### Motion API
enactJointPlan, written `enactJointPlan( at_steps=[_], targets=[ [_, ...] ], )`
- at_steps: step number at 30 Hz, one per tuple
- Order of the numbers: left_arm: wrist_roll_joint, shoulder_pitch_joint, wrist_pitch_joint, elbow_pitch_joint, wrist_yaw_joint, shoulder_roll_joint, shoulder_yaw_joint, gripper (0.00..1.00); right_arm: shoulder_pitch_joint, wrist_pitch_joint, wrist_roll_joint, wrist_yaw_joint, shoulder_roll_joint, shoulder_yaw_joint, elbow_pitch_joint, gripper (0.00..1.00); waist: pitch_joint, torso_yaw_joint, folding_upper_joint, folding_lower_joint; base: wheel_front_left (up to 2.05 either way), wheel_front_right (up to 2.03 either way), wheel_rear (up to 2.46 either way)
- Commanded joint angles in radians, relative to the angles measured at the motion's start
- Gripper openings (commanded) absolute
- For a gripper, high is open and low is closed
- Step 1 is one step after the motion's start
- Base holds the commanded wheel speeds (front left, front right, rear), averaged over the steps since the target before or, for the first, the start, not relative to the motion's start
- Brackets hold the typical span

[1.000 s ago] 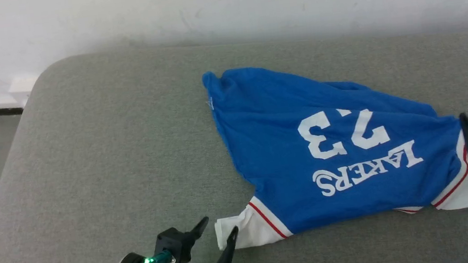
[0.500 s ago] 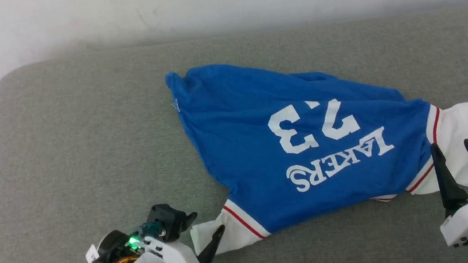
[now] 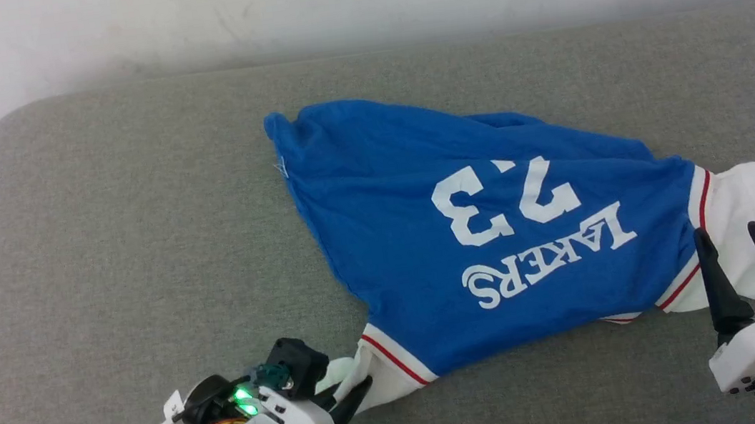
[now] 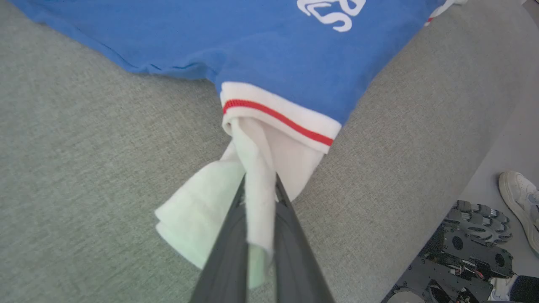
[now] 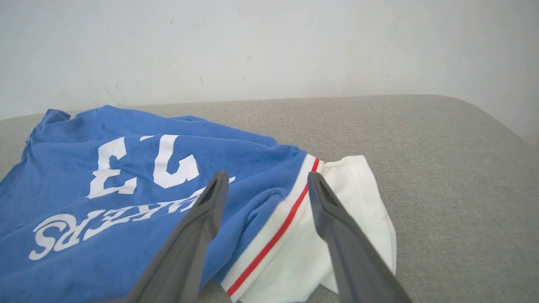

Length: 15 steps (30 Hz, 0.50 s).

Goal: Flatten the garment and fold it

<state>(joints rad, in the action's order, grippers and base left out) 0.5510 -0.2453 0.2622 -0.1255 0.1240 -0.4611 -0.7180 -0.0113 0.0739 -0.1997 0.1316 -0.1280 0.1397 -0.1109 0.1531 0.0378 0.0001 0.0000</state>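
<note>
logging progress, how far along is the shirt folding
Nothing folded: the T-shirt lies rumpled on the grey cushion. In hand: left end effector is shut on one white sleeve; right end effector hangs open at the other sleeve. Remaining: spreading it flat, then every fold.

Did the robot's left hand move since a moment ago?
Yes. The left gripper slid right, toward the red stripe of the near white sleeve on the garment, and shut on that sleeve.

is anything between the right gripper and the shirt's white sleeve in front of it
Nothing visible does. The right gripper is open, and the garment has its white sleeve lying straight ahead of it on the bare grey cushion. The left gripper is shut on the other sleeve.
</note>
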Motion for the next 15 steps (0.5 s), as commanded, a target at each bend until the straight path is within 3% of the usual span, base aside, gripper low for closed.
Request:
enactJointPlan(
  at_steps=[1, 8, 15],
  targets=[
    [0.008, -0.019, -0.022, 0.009, 0.007, -0.016, -0.008, 0.0, -0.004, 0.008, 0.009, -0.001, 0.001, -0.001, -0.005, 1.0, -0.017, 0.006, -0.0001, 0.0, 0.0, 0.0, 0.0],
    [0.059, -0.001, -0.08, 0.109, 0.006, -0.033, 0.024, 0.0, 0.011, 0.013, 0.016, -0.001, 0.004, 0.005, -0.001, 1.0, -0.062, 0.007, -0.0001, 0.0, 0.0, 0.0, 0.0],
    [0.206, 0.065, -0.006, 0.35, -0.015, -0.111, 0.069, 0.0, 0.031, 0.006, 0.019, -0.001, 0.008, 0.019, 0.026, 1.0, -0.078, -0.006, -0.0001, 0.0, 0.0, 0.0, 0.0]
  ],
)
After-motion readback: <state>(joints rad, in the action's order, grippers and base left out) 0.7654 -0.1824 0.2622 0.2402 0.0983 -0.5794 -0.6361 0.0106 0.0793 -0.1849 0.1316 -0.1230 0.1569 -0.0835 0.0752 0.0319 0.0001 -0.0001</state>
